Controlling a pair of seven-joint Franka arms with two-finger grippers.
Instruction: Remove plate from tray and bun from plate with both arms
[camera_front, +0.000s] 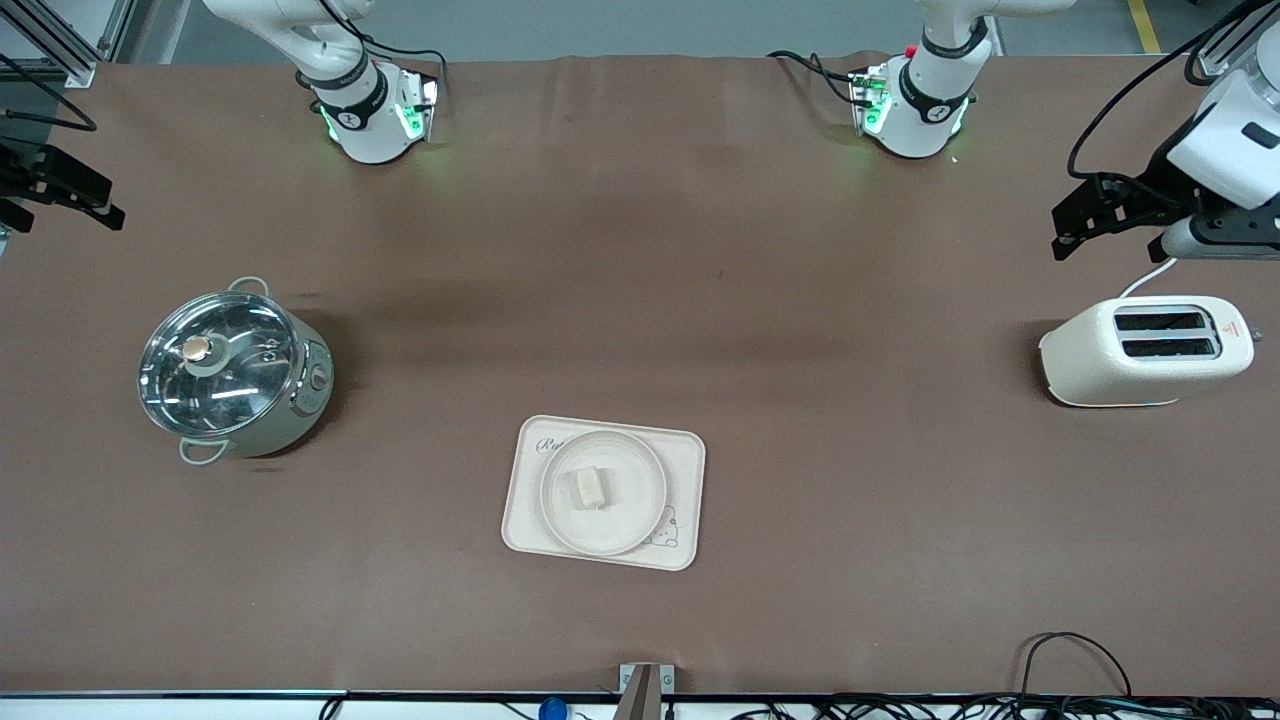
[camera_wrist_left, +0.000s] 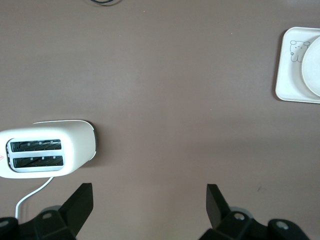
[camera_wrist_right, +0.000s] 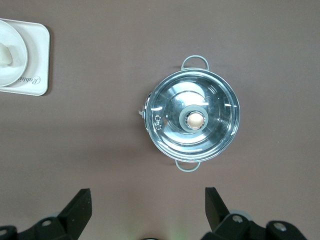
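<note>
The round cream plate (camera_front: 640, 520) lies on the rectangular cream tray (camera_front: 682, 460) in the middle of the table, near the front camera. The small pale bun (camera_front: 590, 488) lies on the plate. My left gripper (camera_front: 1065, 225) is open and empty, up in the air over the left arm's end of the table, by the toaster. My right gripper (camera_front: 105, 200) is open and empty over the right arm's end. In the left wrist view the open gripper (camera_wrist_left: 149, 192) sees the tray's corner (camera_wrist_left: 290, 80) and the plate's edge (camera_wrist_left: 314, 70). In the right wrist view the open gripper (camera_wrist_right: 148, 197) sees tray (camera_wrist_right: 40, 50), plate (camera_wrist_right: 10, 75) and bun (camera_wrist_right: 4, 54).
A white two-slot toaster (camera_front: 1145, 350) stands toward the left arm's end, also in the left wrist view (camera_wrist_left: 47, 148). A lidded steel pot (camera_front: 235, 370) stands toward the right arm's end, also in the right wrist view (camera_wrist_right: 192, 120). Cables lie along the table's front edge.
</note>
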